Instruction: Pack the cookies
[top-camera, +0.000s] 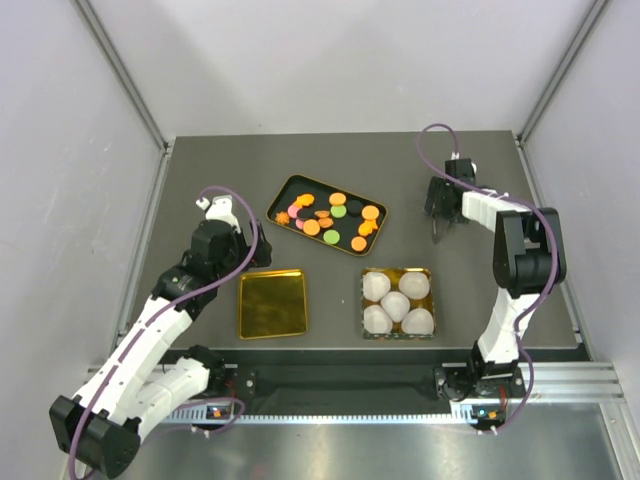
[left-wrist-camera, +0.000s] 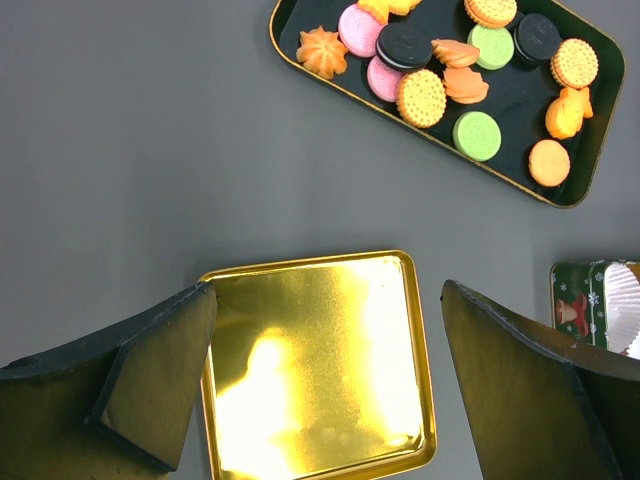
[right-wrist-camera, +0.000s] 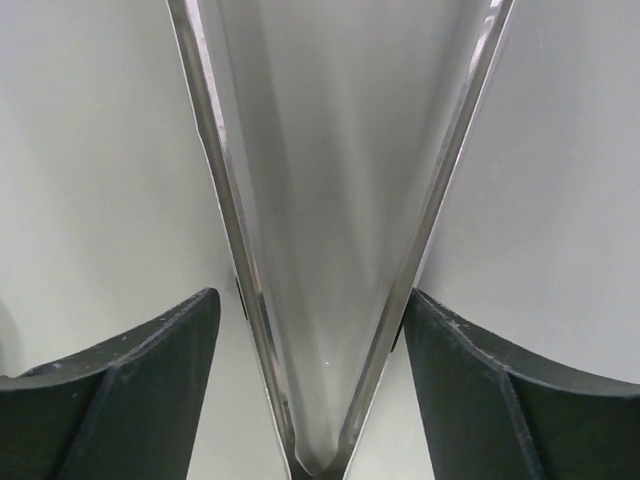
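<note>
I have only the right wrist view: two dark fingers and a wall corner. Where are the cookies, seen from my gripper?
Observer: The cookies lie in a black tray on the table, to the left of your right gripper.
Operator: What else is on the table?
Observer: A gold tin holding white paper cups stands on the near side of the black tray.
Operator: And the left arm?
Observer: The left gripper hangs open above an empty gold tray.

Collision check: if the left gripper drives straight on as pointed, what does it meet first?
Likely the empty gold tray, roughly centred ahead of the open left gripper; gap unclear.
</note>
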